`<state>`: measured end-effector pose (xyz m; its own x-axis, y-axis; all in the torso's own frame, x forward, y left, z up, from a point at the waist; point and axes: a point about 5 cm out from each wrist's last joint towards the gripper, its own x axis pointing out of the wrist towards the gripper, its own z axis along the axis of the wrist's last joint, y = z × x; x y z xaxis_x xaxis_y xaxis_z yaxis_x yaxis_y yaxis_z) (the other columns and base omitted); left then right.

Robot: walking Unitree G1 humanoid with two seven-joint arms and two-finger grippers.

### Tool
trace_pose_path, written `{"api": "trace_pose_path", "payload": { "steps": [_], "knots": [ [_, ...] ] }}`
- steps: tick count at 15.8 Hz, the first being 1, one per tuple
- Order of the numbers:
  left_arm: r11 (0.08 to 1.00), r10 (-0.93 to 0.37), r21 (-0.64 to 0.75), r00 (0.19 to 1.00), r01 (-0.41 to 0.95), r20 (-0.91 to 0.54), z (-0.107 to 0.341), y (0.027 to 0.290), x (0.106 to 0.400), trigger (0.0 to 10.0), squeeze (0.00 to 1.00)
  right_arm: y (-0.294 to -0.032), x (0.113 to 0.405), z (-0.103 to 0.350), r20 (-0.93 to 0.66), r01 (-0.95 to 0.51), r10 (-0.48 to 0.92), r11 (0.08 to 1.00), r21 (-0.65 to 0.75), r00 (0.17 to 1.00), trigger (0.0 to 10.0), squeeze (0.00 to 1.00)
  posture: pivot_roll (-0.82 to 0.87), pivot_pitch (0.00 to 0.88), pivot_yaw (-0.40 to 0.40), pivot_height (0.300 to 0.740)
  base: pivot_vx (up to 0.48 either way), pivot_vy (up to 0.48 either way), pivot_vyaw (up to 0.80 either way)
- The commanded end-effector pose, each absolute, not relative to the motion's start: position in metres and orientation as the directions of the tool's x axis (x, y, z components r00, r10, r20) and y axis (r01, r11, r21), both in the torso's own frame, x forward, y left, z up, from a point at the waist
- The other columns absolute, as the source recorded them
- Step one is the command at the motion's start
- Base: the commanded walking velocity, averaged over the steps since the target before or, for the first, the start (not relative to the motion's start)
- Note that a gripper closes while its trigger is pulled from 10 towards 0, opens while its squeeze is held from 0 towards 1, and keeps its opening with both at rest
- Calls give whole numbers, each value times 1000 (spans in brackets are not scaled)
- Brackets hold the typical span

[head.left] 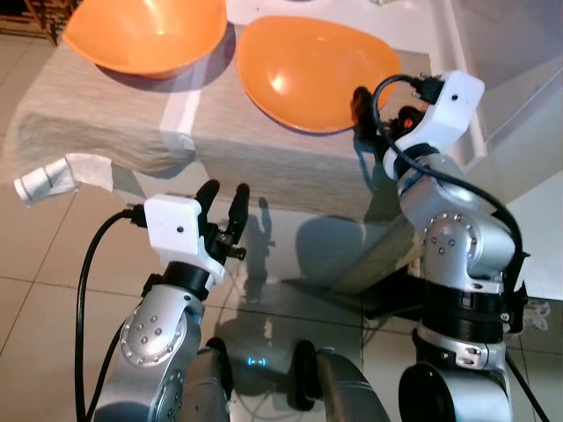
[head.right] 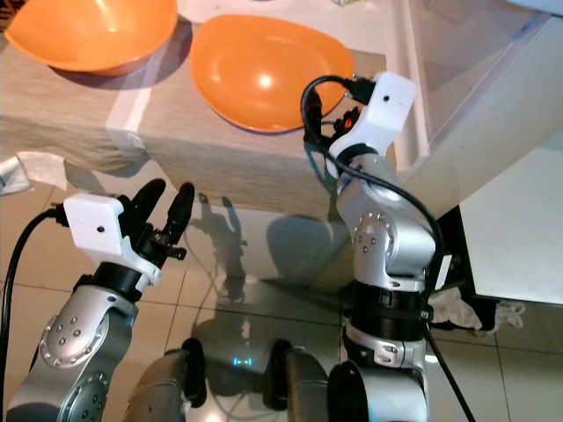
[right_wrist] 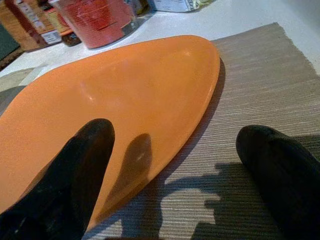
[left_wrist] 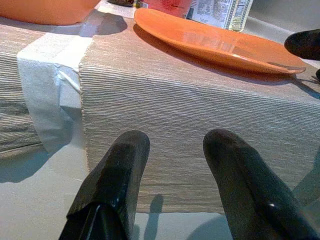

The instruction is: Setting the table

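Left pincer (head.left: 227, 199) nearest, fingers spread, empty, off table's near edge where woven beige placemat (head.left: 290, 158) overhangs. Right pincer (right_wrist: 175, 170) wide apart, straddling near rim of shallow glossy orange plate (head.left: 317, 70) on placemat, near table's right edge. Deep orange bowl (head.left: 145, 33) farther left. Red-filled clear jar (right_wrist: 97, 20) beyond plate.

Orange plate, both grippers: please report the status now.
Right gripper open, at orange plate rim, one finger over it. Left gripper open, short of table edge. Plate flat on placemat. Nothing blocking.
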<state>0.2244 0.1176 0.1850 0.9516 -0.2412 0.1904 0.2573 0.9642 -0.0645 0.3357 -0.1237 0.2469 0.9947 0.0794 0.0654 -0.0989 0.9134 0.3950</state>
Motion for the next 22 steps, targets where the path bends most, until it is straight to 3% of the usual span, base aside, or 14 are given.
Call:
{"api": "trace_pose_path", "payload": {
  "steps": [1,5,6,7,8,11,22],
  "knots": [
    [958,-259,-71,947,277,191,184,115,222,10000,0,-127,336,236,-2,-63,72,888,456,997,10000,0,-73,265,-43,740,0,0,0],
    [956,-266,-72,943,285,198,186,114,223,10000,0,-96,341,246,26,-215,241,805,553,970,10000,0,-72,259,-39,740,0,0,0],
    [956,-267,-72,943,286,201,186,114,223,10000,0,-85,346,242,-36,-208,271,811,546,962,9098,0,-67,260,-41,740,0,0,0],
    [956,-266,-72,942,286,202,187,114,223,10000,0,-84,347,242,-48,-203,273,811,548,961,9098,0,-67,260,-41,740,0,0,0],
    [957,-263,-72,943,282,203,187,114,223,10000,0,-76,350,244,-67,-223,304,815,534,950,0,0,-63,261,-43,740,0,0,0],
    [957,-261,-75,944,281,200,186,114,222,10000,0,-63,353,249,-84,-273,358,825,495,930,0,0,-61,260,-47,740,0,0,0],
    [956,-262,-81,944,283,202,185,112,221,10000,0,-30,359,264,-83,-354,489,729,586,868,0,0,-56,251,-58,740,0,0,0]
  ]
}}
